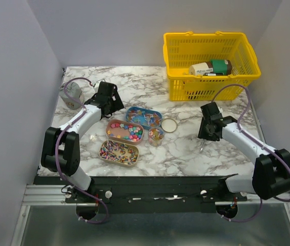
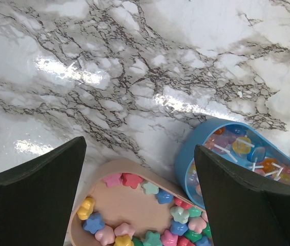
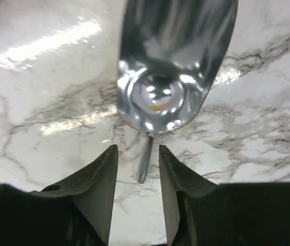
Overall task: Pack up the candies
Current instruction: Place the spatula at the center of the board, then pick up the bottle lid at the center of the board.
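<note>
The candies [image 2: 135,180] lie in three open trays in the middle of the top view: star-shaped ones in the pink tray [image 2: 118,164], stick sweets in the blue tray [image 2: 185,160] just beside it, and wrapped ones in the tan tray [image 1: 101,152] below them. A small jar [image 1: 156,136] stands just right of the trays and seems to hold a few sweets. Its gold lid [image 1: 169,125] rests beside it.

The left arm [image 1: 81,120] holds its jaws spread wide and empty above the bare marble just behind the pink tray. The right arm [image 1: 242,138], well apart at the right of the frame, has its jaws parted on either side of the thin handle of the silver scoop [image 3: 170,66]. Neither jaw touches the handle, and the scoop appears to lie on the marble surface [image 1: 186,154].

The handle is narrow and shiny, so an off-centre squeeze could make the scoop twist or skid away. A loose hold would let the bowl roll and spill sweets. The wide left jaws could clip a tray rim on descent. The jar mouth looks small, so poured sweets may bounce out, or a nudge may tip the jar.
</note>
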You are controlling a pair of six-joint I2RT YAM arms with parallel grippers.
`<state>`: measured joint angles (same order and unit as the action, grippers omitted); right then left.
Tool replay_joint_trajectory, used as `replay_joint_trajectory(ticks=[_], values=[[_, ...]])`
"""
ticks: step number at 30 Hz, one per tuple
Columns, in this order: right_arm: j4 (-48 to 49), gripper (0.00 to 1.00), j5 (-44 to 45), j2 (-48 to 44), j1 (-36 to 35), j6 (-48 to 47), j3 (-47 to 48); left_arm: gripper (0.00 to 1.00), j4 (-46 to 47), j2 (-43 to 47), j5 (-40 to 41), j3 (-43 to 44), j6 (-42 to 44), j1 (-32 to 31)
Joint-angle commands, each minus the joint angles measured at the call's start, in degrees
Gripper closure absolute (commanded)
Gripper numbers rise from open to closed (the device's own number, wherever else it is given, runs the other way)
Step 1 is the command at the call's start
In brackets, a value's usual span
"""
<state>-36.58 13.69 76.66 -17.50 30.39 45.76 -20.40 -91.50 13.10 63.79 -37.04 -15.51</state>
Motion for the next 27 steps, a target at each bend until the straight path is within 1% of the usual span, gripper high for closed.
replay_joint_trajectory(ticks=[1,3,6,8,13,16,18,27], values=[[-1.74,0.54,-3.31,-4.06,0.18,-3.05,5.12,0.01,0.63,1.33,2.36,-0.33,0.56,-0.4],[-1.22,0.55,-4.81,-4.85,-0.17,-3.76,5.92,0.01,0.63,1.59,2.37,-0.33,0.65,-0.4],[3.25,0.55,-9.81,-4.42,-0.87,-5.95,6.36,0.01,0.8,1.5,2.1,-0.51,0.74,-0.4],[7.82,0.57,-12.54,-2.31,-1.57,-6.48,6.36,0.01,1.07,1.68,1.4,-0.68,0.82,-0.4],[15.99,0.6,-14.56,4.71,-3.42,-4.74,7.94,0.01,1.6,2.64,-1.58,-1.3,1.88,-0.4],[18.2,0.61,-14.05,10.07,-4.82,-3.15,10.4,0.01,1.42,3.44,-2.29,-1.56,2.58,-0.4],[18.38,0.62,-11.5,13.58,-5.7,-1.92,11.8,0.01,0.2,4.05,-1.42,-1.56,2.67,-0.31],[20.23,0.61,-9.48,21.5,-7.82,-0.77,15.85,0.01,-2.62,4.84,0.26,-1.39,3.29,-0.31]])
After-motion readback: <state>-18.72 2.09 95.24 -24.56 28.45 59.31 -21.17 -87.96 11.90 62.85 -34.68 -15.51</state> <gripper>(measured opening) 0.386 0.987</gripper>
